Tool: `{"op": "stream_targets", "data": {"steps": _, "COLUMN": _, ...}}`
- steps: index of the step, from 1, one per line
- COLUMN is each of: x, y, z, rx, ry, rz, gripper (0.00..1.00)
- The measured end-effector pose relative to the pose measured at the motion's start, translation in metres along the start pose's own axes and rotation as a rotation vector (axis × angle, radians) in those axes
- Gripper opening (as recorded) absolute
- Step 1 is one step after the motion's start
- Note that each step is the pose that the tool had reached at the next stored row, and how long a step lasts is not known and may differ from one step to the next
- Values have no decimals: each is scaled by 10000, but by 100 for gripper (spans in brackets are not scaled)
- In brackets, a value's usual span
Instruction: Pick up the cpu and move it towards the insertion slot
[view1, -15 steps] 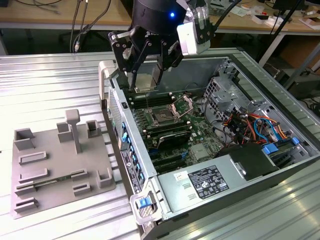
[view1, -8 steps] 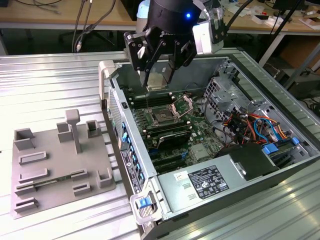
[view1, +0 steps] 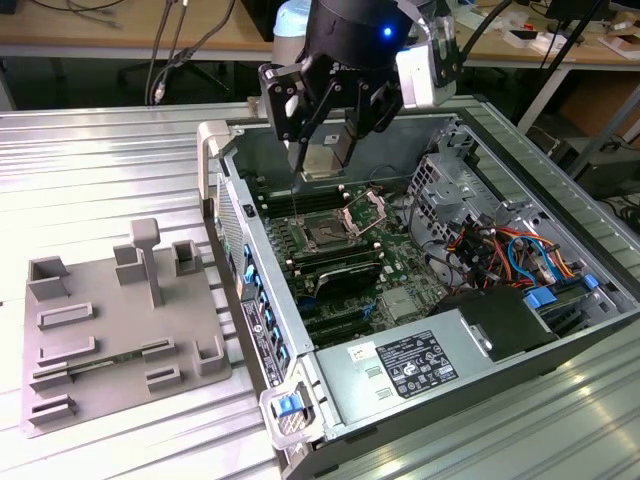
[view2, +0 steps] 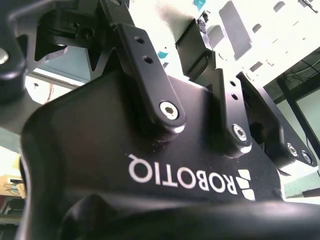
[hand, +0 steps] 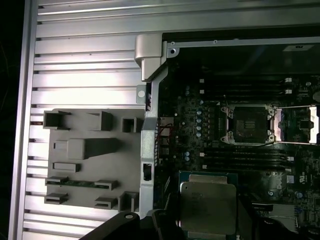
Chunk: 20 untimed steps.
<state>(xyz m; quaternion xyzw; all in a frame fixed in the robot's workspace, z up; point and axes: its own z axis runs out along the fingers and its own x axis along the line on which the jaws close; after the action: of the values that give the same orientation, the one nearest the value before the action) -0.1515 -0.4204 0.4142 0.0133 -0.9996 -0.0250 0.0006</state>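
CPU (view1: 326, 158) is in your gripper (view1: 330, 150), pinched between the black fingers (view1: 300, 105) at the top centre of the exterior view, above the open case (view1: 420, 300). In the first wrist view you see the chip (hand: 207, 207) at the bottom centre, its pale metal top facing the camera, dark fingers flanking it on both sides. The jaws are closed on it.

Your slot (view1: 326, 236) lies below the chip in the exterior view, near the middle of the frame, its dark centre exposed and its retention plate (view1: 366, 212) flipped up just to the right. In the first wrist view the slot (hand: 248, 124) sits at right of centre, well apart from the chip, with the plate (hand: 299, 125) lying open toward the right edge.

At lower left of the exterior view you have the grey fixture (view1: 110, 325) on the ribbed table (view1: 90, 170), beside the case. The second wrist view shows the gripper body (view2: 150, 165) close up.
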Motion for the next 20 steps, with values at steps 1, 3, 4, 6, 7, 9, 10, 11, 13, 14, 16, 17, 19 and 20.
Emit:
{"op": "stream_targets", "data": {"steps": 1, "x": -9, "y": 0, "z": 0, "rx": -1, "ry": 0, "rz": 0, "gripper": 55}}
{"op": "stream_targets", "data": {"steps": 3, "x": -37, "y": -1, "z": 0, "rx": 0, "ry": 0, "rz": 0, "gripper": 55}}
{"op": "stream_targets", "data": {"steps": 4, "x": -51, "y": -1, "z": 0, "rx": 0, "ry": 0, "rz": 0, "gripper": 55}}
{"op": "stream_targets", "data": {"steps": 6, "x": -74, "y": -2, "z": 0, "rx": 0, "ry": 0, "rz": 0, "gripper": 55}}
{"op": "stream_targets", "data": {"steps": 7, "x": -82, "y": -2, "z": 0, "rx": -1, "ry": 0, "rz": 0, "gripper": 55}}
{"op": "stream_targets", "data": {"steps": 9, "x": -104, "y": -3, "z": 0, "rx": -1, "ry": 0, "rz": 0, "gripper": 55}}
{"op": "stream_targets", "data": {"steps": 10, "x": -119, "y": -3, "z": 0, "rx": -1, "ry": -1, "rz": 0, "gripper": 55}}
{"op": "stream_targets", "data": {"steps": 11, "x": -133, "y": -4, "z": 0, "rx": 0, "ry": 0, "rz": 0, "gripper": 55}}
{"op": "stream_targets", "data": {"steps": 13, "x": -151, "y": -4, "z": 0, "rx": 0, "ry": 0, "rz": -1, "gripper": 55}}
{"op": "stream_targets", "data": {"steps": 14, "x": -165, "y": -5, "z": 0, "rx": 0, "ry": -1, "rz": 0, "gripper": 55}}
{"op": "stream_targets", "data": {"steps": 16, "x": -183, "y": -5, "z": 0, "rx": 0, "ry": 0, "rz": 0, "gripper": 55}}
{"op": "stream_targets", "data": {"steps": 17, "x": -195, "y": -5, "z": 0, "rx": -1, "ry": -1, "rz": 0, "gripper": 55}}
{"op": "stream_targets", "data": {"steps": 19, "x": -214, "y": -6, "z": 0, "rx": 0, "ry": 0, "rz": 0, "gripper": 55}}
{"op": "stream_targets", "data": {"steps": 20, "x": -225, "y": -6, "z": 0, "rx": 0, "ry": -1, "rz": 0, "gripper": 55}}
